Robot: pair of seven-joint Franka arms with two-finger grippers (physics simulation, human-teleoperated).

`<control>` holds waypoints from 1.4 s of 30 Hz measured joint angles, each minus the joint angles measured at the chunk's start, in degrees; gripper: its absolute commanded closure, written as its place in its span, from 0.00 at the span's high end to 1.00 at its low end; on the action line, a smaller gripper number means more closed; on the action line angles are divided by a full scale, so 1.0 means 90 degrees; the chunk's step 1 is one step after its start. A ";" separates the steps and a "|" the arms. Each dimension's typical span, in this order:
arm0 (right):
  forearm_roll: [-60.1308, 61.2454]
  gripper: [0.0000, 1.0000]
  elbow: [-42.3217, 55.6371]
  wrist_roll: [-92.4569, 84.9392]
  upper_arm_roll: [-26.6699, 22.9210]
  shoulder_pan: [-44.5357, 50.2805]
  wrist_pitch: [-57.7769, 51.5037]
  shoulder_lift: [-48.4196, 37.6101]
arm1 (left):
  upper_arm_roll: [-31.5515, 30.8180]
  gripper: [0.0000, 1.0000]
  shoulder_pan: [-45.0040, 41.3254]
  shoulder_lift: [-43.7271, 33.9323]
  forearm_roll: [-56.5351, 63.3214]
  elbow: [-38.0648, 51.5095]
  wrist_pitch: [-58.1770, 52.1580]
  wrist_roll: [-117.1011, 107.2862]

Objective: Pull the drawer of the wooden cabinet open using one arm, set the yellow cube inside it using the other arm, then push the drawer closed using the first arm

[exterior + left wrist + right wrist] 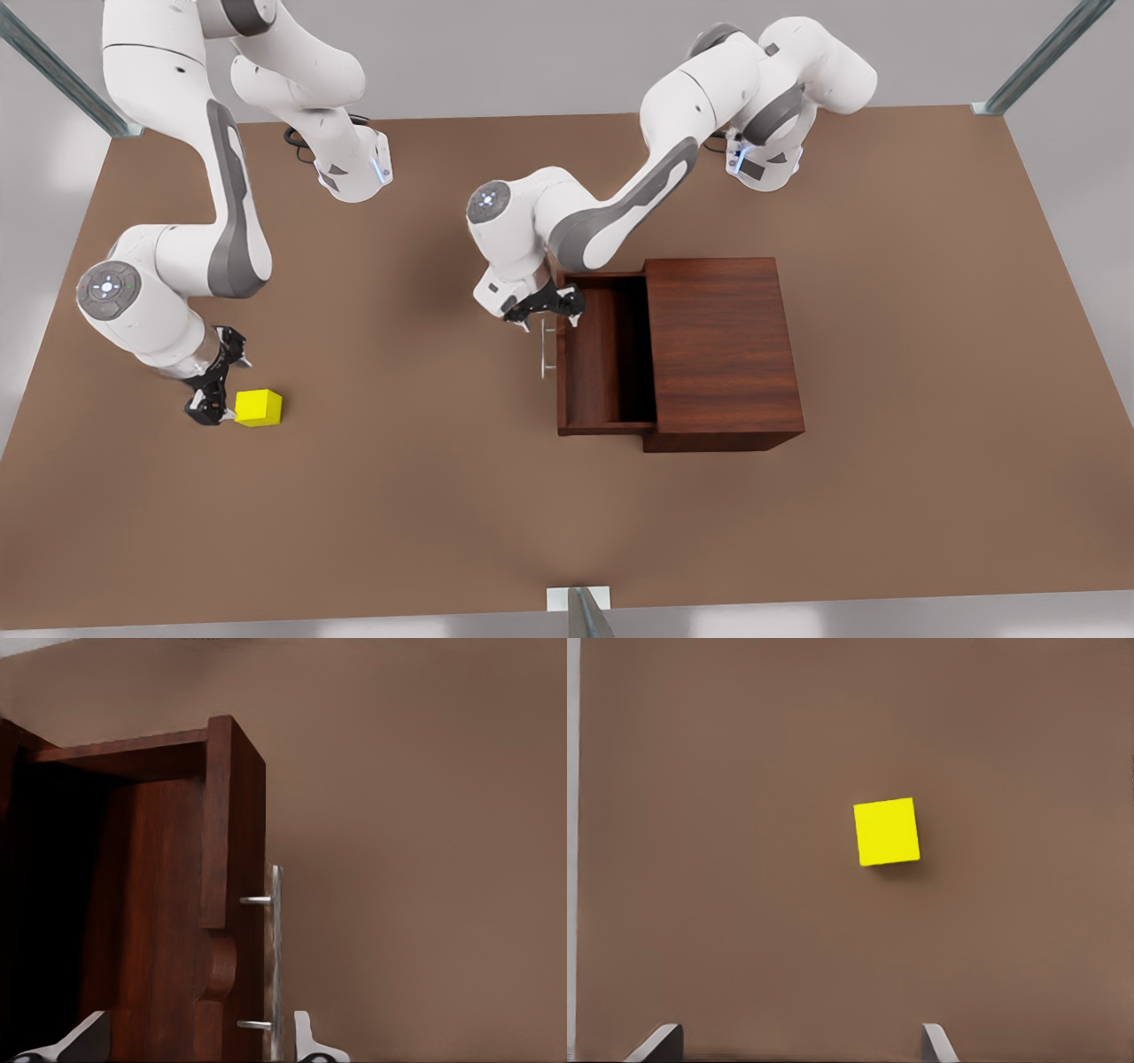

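The wooden cabinet [722,346] stands right of the table's middle in the front view. Its drawer [586,359] is pulled out toward the front view's left, and nothing lies inside it. The silver bar handle [547,350] is on the drawer's front panel. My left gripper [549,317] hovers open at the handle's far end. In the left wrist view its fingers [306,1041] straddle the front panel [232,904] and handle [276,948] without clamping them. The yellow cube [259,408] rests on the table at the front view's left. My right gripper [208,403] is open just beside it. The cube [886,831] lies ahead of the fingertips [937,1043], not between them.
A brown tabletop [443,496] carries everything, with open surface between cube and drawer. Metal frame posts [585,611] stand at the table's corners and front edge. Both arm bases [354,173] sit along the far edge.
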 measured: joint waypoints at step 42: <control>-0.0259 1.00 -0.1447 -0.2969 0.0580 -0.1674 0.2641 0.1803 | 0.1613 1.00 0.4623 -0.4028 -0.3596 -0.3578 -0.0457 0.6216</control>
